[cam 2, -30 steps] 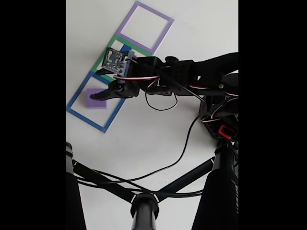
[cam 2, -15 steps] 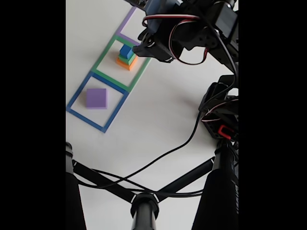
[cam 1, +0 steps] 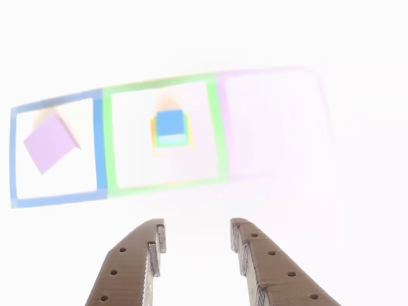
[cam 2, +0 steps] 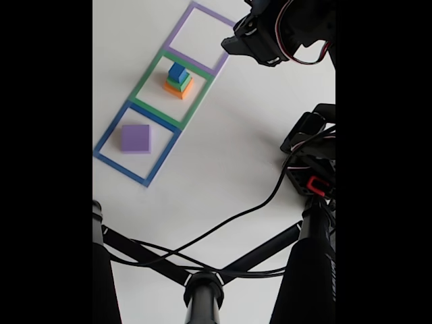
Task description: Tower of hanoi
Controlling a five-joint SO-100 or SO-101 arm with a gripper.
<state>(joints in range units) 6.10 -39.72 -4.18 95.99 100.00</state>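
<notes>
The tower of hanoi blocks lie in two places. A pale-purple slab (cam 2: 136,138) (cam 1: 48,146) rests alone inside the blue square outline (cam 2: 108,137). A stack sits inside the green outline (cam 2: 145,84), with the blue cube (cam 2: 177,70) (cam 1: 169,123) on top, the green cube (cam 2: 181,81) under it and the orange cube (cam 2: 177,90) at the bottom. My gripper (cam 2: 228,46) (cam 1: 194,233) hovers high at the top right of the fixed view, beside the purple outline (cam 2: 178,31). It is open, nothing sits between the brown fingers (cam 1: 137,255), and it is well apart from all blocks.
The purple outline (cam 1: 274,121) holds no block. The arm's base (cam 2: 310,169) stands at the right of the fixed view, and a black cable (cam 2: 236,217) runs from it across the white table. Black stand legs (cam 2: 202,287) cross the bottom.
One second ago the gripper was down at the purple slab in the blue outline. It has since lifted and swung up and right, leaving the slab where it lay.
</notes>
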